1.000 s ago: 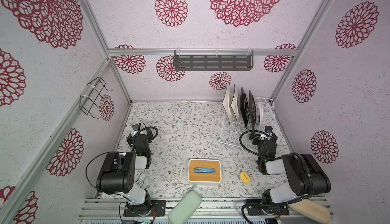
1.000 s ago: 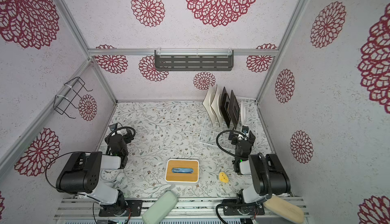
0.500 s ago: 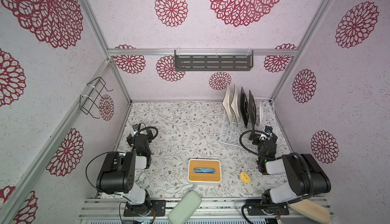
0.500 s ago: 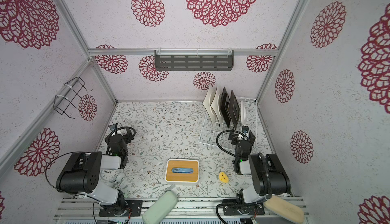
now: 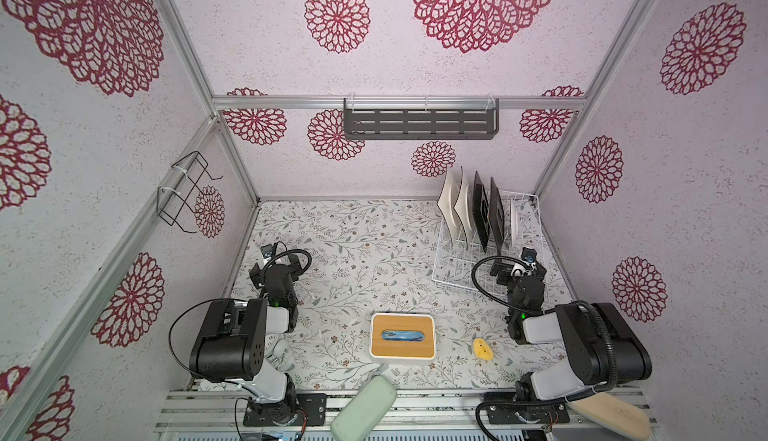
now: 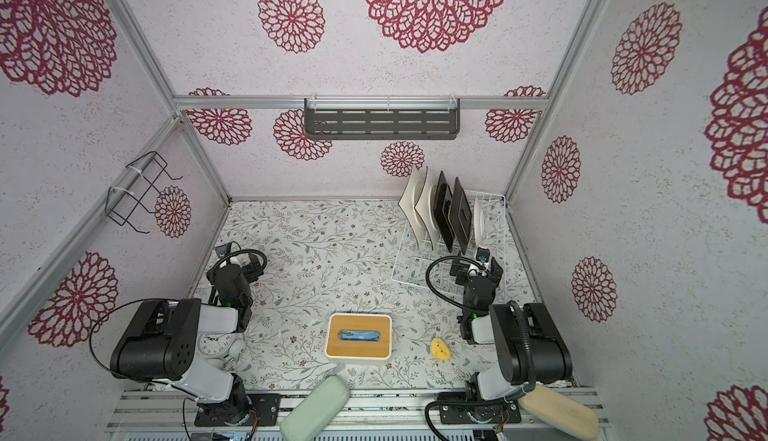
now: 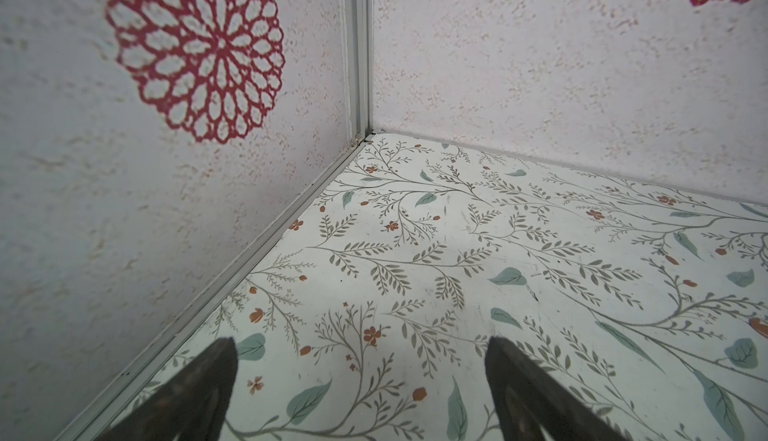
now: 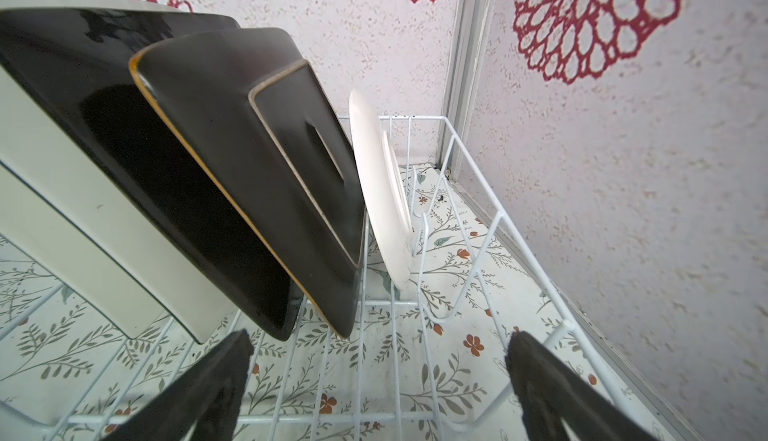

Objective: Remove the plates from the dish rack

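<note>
Starting nearest you: the right gripper (image 8: 378,335) sits low over the near end of the dish rack (image 5: 461,268), fingers spread wide, nothing between them. The left gripper (image 7: 359,340) is just as wide and just as empty, over bare floral table (image 7: 457,252) on the left side. It is well apart from the rack, so the right arm is plainly the nearer one. Ahead of the right fingers come bare rack wires, then the plates, all five standing on edge in the tines of the rack's far half. In both top views they run in a row across the rack. Two cream square plates (image 5: 455,206) are toward the table's middle, two dark square plates (image 8: 257,168) come next, and the round white plate (image 8: 382,193) is last, on the outer side. That round one lies nearly straight ahead of the open fingers, edge-on to you, its face running near to far. It is close beside a dark plate; whether the two touch you cannot tell. The dark and cream ones sit off to the inboard side. Judgement: the finger gap lines up across the round plate's thickness, so you would go forward to its rim rather than sideways. Watch the rim wire close by the outer finger.
</note>
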You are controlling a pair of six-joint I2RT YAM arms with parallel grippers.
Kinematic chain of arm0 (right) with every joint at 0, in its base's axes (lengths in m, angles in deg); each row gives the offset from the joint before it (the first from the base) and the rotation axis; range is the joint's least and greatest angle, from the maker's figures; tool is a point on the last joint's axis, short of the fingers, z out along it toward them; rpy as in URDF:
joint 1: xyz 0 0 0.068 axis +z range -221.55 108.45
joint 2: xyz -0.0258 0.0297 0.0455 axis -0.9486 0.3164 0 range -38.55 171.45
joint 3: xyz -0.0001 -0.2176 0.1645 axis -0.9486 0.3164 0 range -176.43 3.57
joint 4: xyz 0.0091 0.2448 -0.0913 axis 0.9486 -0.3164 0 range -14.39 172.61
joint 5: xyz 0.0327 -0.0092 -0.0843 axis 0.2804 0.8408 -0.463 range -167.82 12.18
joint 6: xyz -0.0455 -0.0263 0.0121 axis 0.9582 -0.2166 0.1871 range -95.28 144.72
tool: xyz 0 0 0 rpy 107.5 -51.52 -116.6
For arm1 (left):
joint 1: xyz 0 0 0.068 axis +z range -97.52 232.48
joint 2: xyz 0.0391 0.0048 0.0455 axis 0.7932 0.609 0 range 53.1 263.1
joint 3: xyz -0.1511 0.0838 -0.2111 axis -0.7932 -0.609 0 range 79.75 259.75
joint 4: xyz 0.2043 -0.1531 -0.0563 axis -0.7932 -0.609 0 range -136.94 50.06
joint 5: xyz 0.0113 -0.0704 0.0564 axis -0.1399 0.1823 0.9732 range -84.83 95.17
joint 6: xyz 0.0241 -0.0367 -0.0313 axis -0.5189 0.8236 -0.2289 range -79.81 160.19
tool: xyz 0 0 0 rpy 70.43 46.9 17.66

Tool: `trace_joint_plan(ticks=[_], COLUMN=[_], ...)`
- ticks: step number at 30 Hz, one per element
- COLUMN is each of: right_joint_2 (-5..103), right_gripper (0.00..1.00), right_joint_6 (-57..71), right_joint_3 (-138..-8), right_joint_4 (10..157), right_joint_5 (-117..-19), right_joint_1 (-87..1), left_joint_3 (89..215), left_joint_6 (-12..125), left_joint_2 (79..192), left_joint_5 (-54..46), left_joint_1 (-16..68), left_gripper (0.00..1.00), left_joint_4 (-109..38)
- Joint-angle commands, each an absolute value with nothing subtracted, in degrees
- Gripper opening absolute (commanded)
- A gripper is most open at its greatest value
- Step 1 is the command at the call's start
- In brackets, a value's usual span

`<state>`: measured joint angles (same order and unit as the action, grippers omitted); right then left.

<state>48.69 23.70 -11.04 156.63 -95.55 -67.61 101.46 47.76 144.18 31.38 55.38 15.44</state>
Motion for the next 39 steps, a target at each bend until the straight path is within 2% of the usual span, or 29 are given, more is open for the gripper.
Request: trace_joint_plan(ticks=[1,7,12,15,17,18,19,20,26,30,35,39], right_joint_2=[49.74,49.50,45.18,42.64,39.76,36.80,33.47,32.49,26.05,23.59,24.28,26.35], right_gripper=[0.99,0.99,0.99,0.99,0.99,0.99,0.99,0.99,0.99,0.99,0.99,0.99], right_joint_6=[24.01,24.46,25.55,25.77,25.54,25.40,22.97,22.52,21.15,20.78,18.56,15.49], right_joint_3=[-10.50,-9.92,-9.04,-10.00,-11.97,-15.31,-20.86,-22.51,-29.33,-35.15,-43.13,-47.84], right_joint_4=[152.82,153.98,151.98,148.06,141.97,134.45,122.58,118.94,104.86,94.73,80.71,72.46], right_joint_5=[-95.24,-95.43,-92.47,-91.74,-92.35,-92.46,-93.67,-93.54,-92.63,-97.19,-104.93,-106.50], right_joint_1=[-67.99,-67.94,-67.88,-67.80,-67.82,-67.71,-67.58,-67.45,-67.00,-65.43,-61.64,-57.36], left_joint_3=[102.32,102.10,100.80,103.15,106.11,108.53,116.62,118.00,122.79,125.85,128.51,128.71], left_joint_6=[47.89,47.86,45.26,44.64,44.59,45.09,49.12,49.62,53.08,58.26,63.22,66.26], left_joint_2=[143.25,143.19,140.25,134.57,130.62,125.87,122.01,121.91,119.54,117.49,116.90,117.75], left_joint_5=[31.01,31.08,32.18,35.47,36.83,36.84,34.69,35.67,33.28,27.34,22.22,18.07], left_joint_1=[55.82,55.81,53.69,52.33,51.89,51.60,51.23,50.76,49.39,48.29,47.34,47.20], left_gripper=[0.97,0.97,0.97,0.97,0.97,0.97,0.97,0.97,0.97,0.97,0.97,0.97], left_joint_4=[15.98,16.41,17.45,8.57,1.35,-2.98,-19.70,-22.36,-31.50,-38.78,-47.19,-51.22])
